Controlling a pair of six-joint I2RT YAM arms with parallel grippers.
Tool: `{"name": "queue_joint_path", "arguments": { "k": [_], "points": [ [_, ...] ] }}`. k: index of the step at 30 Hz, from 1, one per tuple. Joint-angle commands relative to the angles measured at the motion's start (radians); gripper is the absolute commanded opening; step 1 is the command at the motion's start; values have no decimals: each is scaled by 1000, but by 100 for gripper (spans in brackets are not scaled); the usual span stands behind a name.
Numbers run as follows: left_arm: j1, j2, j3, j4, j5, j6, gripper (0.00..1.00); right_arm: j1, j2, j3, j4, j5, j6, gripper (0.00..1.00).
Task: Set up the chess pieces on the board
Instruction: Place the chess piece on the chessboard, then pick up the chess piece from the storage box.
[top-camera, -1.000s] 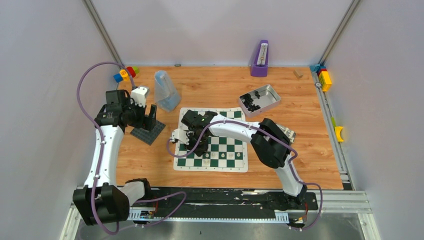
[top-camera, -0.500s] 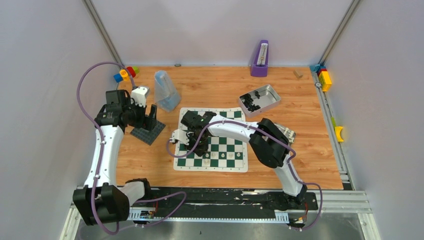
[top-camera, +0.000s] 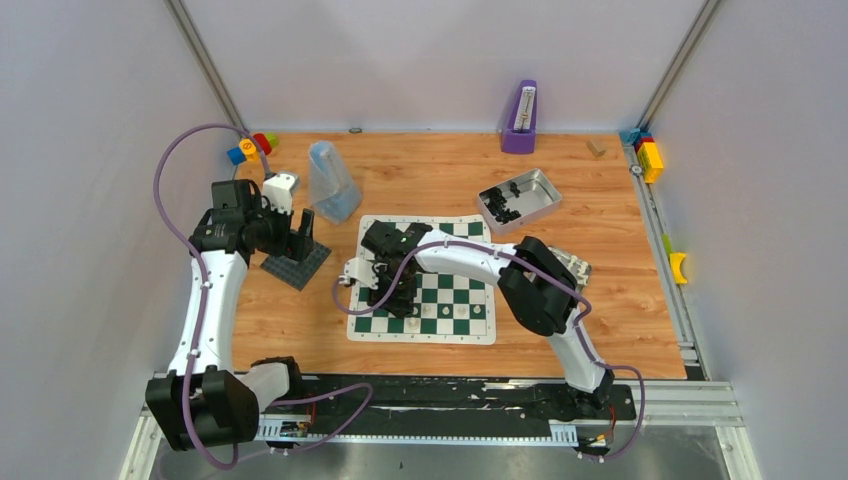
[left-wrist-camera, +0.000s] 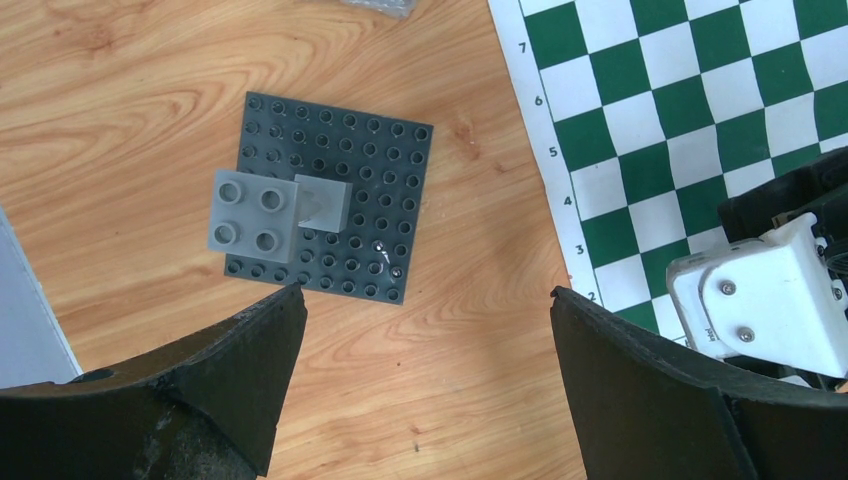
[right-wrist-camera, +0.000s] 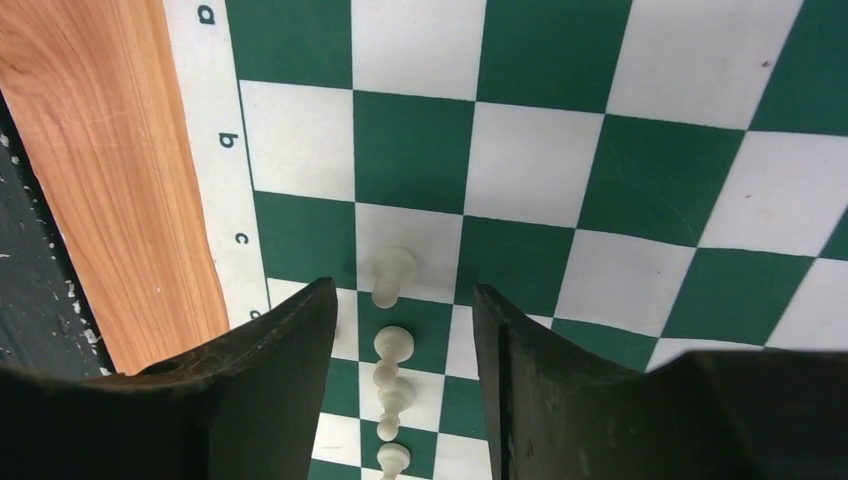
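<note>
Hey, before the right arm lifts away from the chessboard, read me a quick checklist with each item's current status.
1. Right gripper jaws open: ok, apart and holding nothing.
2. Cream pieces in one line on the board: ok, four show between the jaws.
3. Pieces free of the fingers: ok, a gap shows on both sides.
4. Left gripper off the board: ok, open above the dark grey plate.
5. Next piece located: cannot tell; the metal tin shows only dark shapes.

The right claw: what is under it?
A short line of cream-white chess pieces on the board, between the open fingers of the right claw. Squares beneath the fingers are hidden.
</note>
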Motion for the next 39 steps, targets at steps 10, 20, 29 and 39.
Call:
{"name": "queue_joint_path", "arguments": {
  "k": [10,20,29,39],
  "points": [
    [7,-28,14,17,29,22,100,-90,-271,65,1,-106,55,66],
    [7,-72,-1,32,38,19,100,-435,-574,-230,35,-222,104,66],
    [7,-96,-29,45,45,9,100,-904,-783,-553,83,-250,102,64],
    [7,-50,-18,-5,135,38,100,-1067,-754,-718,167,-195,115,56]
  ]
}}
